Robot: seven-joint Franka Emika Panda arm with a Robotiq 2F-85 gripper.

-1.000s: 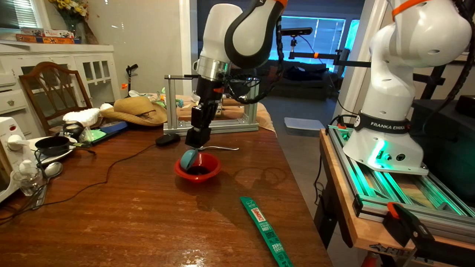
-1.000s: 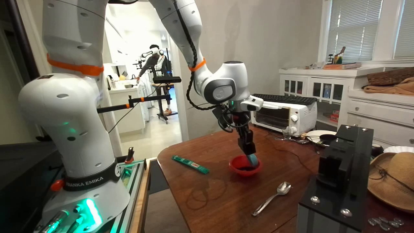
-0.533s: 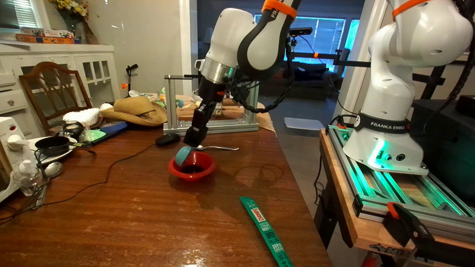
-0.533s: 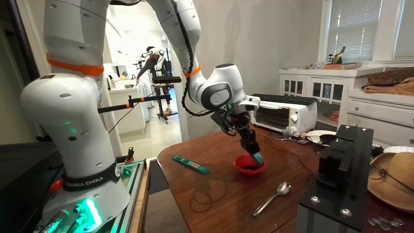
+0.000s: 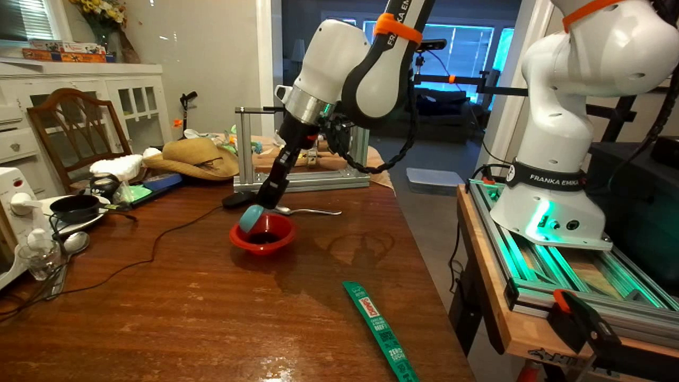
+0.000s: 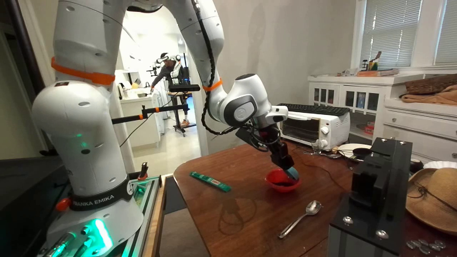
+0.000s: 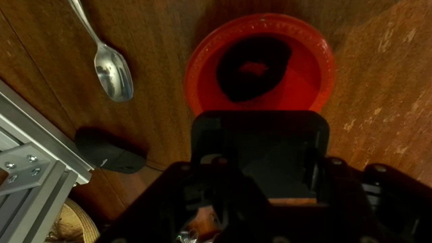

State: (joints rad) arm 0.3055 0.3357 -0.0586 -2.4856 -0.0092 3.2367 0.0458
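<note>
My gripper (image 5: 271, 195) points down at a tilt over a red bowl (image 5: 286, 237) on the wooden table (image 5: 201, 318). A teal, rounded, cup-like piece (image 5: 250, 217) sits at the fingertips and leans inside the bowl's far side. In an exterior view the teal piece (image 6: 292, 174) is also at the fingertips (image 6: 285, 164), over the bowl (image 6: 282, 187). In the wrist view a dark shape fills the space between the jaws (image 7: 265, 152) and hides the near rim of the bowl (image 7: 308, 72). A dark ring-shaped patch (image 7: 233, 74) lies in the bowl. Whether the piece touches the bowl is unclear.
A metal spoon (image 6: 301, 217) and a black mouse (image 7: 111, 153) lie near the bowl. A green packet (image 5: 377, 323) lies closer to the robot base. A metal frame (image 5: 302, 184) stands behind. A toaster oven (image 6: 316, 126) and a straw hat (image 5: 193, 158) are farther off.
The gripper, the teal piece and the red bowl have moved together, away from the robot base and the green packet. The gripper is more tilted now.
</note>
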